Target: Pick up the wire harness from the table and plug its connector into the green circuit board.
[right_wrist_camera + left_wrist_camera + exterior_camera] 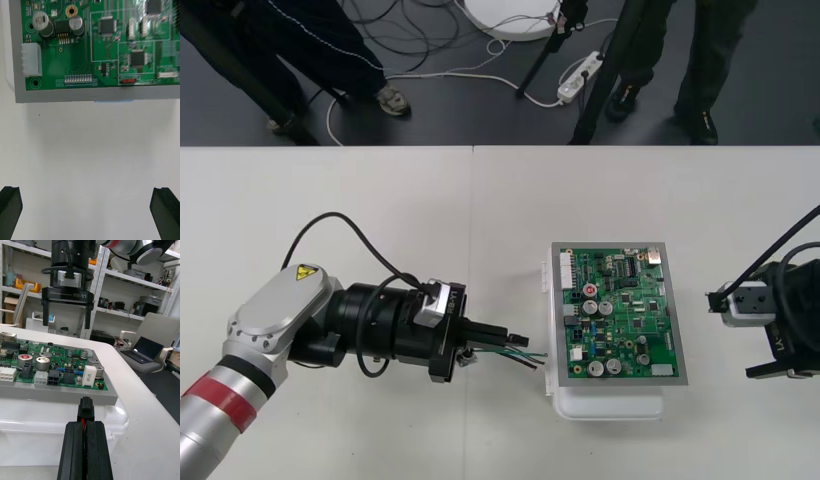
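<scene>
My left gripper (pixel 513 338) is well above the table just left of the green circuit board (pixel 617 325), shut on the wire harness. In the left wrist view its fingers (pixel 73 450) are pressed together with the small black plug (pixel 85 409) sticking out past their tips, a bit of red wire between them. The plug points at the near edge of the board (pixel 56 369) and stands short of it, left of the white base (pixel 56 427). Green and black wires (pixel 518 356) trail beside the gripper. My right gripper (pixel 746 335) waits open to the right of the board (pixel 93 45), its fingers (pixel 9 212) far apart.
The other gripper (pixel 67 300) hangs beyond the board's far side in the left wrist view. The white base (pixel 605 402) juts out past the board toward the table's front edge. Bare table (pixel 380 200) lies behind and around the board.
</scene>
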Robot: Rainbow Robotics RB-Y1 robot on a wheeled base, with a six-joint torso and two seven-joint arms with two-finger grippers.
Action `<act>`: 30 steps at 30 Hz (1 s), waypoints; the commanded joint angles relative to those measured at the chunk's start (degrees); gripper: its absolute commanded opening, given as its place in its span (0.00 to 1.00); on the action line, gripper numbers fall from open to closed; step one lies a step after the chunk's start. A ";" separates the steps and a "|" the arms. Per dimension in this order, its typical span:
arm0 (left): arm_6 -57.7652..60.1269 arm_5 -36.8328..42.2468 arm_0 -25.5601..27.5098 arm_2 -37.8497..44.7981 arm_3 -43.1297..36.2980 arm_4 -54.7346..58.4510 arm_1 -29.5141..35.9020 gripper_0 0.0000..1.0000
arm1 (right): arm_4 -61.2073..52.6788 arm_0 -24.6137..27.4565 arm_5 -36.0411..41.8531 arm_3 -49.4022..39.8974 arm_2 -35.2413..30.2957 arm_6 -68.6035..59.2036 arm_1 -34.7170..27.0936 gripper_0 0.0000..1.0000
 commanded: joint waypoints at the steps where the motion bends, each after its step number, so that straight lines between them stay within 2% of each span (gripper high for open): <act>1: -3.47 0.04 -2.12 1.38 -0.18 -0.81 -1.80 0.00 | 4.25 -3.46 -0.47 -3.10 6.87 -7.00 -1.53 1.00; 14: -4.34 3.73 -2.30 1.47 -0.18 -1.78 -4.17 0.00 | 15.33 -13.65 -0.56 -3.80 20.85 -15.79 -0.48 1.00; 30: -7.42 8.21 -3.00 1.47 -0.18 -3.53 -5.84 0.00 | 22.97 -15.94 -1.44 -2.57 21.55 -14.29 4.01 1.00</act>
